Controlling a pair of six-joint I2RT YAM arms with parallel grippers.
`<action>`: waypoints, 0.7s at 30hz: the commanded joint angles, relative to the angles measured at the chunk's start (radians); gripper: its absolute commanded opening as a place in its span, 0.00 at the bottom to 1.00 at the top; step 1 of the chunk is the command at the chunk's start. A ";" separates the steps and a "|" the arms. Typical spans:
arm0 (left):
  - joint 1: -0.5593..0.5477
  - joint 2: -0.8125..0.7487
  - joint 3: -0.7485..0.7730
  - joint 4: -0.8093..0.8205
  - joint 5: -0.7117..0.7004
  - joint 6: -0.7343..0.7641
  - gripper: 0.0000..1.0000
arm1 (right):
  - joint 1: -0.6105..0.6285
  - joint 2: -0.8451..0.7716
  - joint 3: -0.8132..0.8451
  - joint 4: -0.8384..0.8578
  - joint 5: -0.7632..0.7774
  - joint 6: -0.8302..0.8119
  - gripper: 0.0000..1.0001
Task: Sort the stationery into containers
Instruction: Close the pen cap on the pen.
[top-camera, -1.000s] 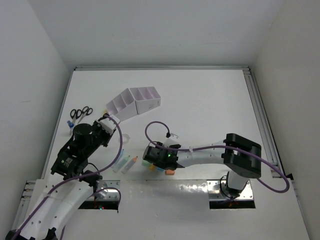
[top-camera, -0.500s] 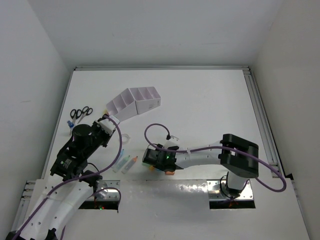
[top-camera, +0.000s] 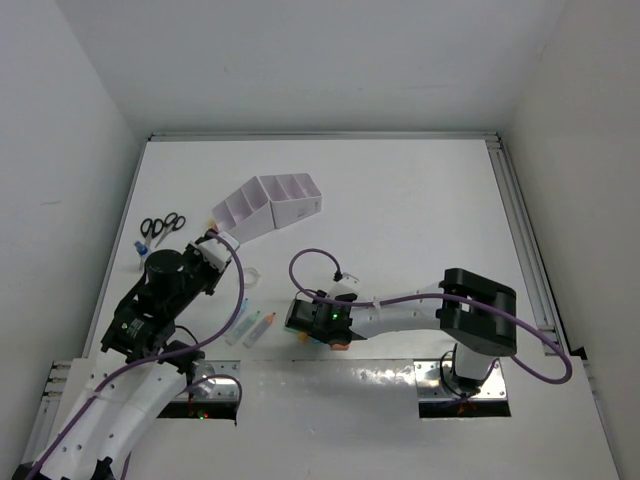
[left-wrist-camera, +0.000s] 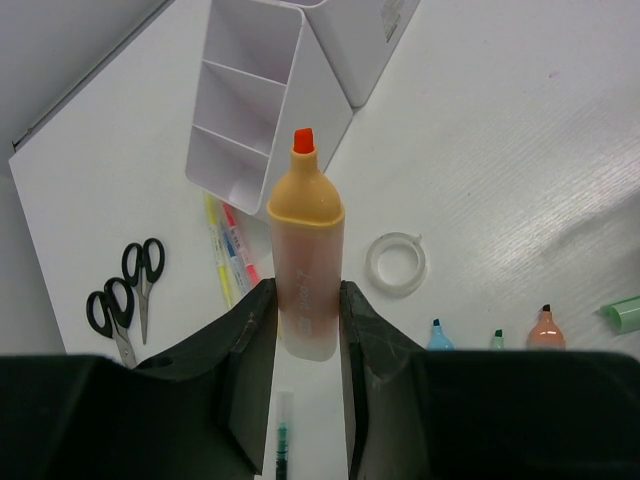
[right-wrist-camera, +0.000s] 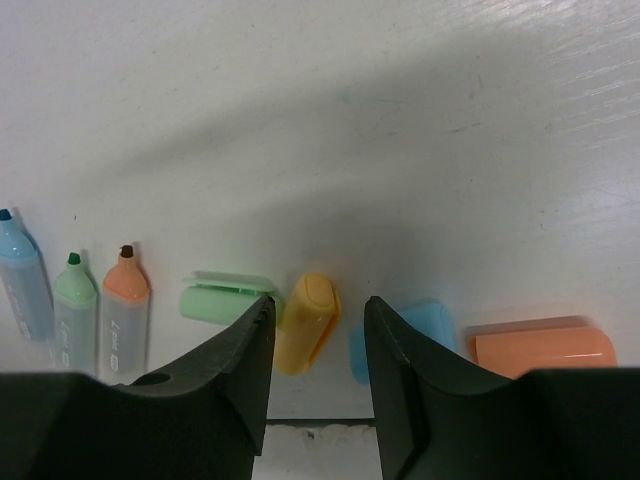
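My left gripper (left-wrist-camera: 306, 300) is shut on an uncapped orange highlighter (left-wrist-camera: 305, 250), which it holds upright above the table, near the lilac-white organiser (left-wrist-camera: 250, 120). My right gripper (right-wrist-camera: 318, 308) is open and low over the table's near edge. A yellow-orange cap (right-wrist-camera: 307, 322) lies between its jaws; the left jaw stands close beside it, the right one clearly apart. A green cap (right-wrist-camera: 222, 300), a blue cap (right-wrist-camera: 428, 330) and an orange cap (right-wrist-camera: 540, 350) lie on either side. Blue, green and orange uncapped highlighters (right-wrist-camera: 75, 300) lie to the left.
Black-handled scissors (top-camera: 160, 227) and a blue-capped bottle (top-camera: 142, 245) lie at the table's left edge. A clear tape ring (left-wrist-camera: 397, 263) sits right of the held highlighter. Thin yellow and pink pens (left-wrist-camera: 228, 250) lie beside the organiser (top-camera: 270, 205). Metal mounting plates border the near edge.
My right gripper has dropped a little lower and to the left over the caps, and its jaws have narrowed. The left arm and its highlighter have not moved.
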 joint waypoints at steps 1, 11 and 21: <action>-0.006 0.003 -0.001 0.048 -0.002 -0.007 0.00 | 0.006 0.017 0.027 -0.011 0.007 0.000 0.40; -0.006 0.023 0.004 0.063 0.002 0.002 0.00 | 0.006 0.039 0.022 0.009 -0.010 0.018 0.36; -0.006 0.020 0.004 0.075 0.013 0.002 0.00 | 0.001 0.023 0.025 0.003 0.025 0.003 0.10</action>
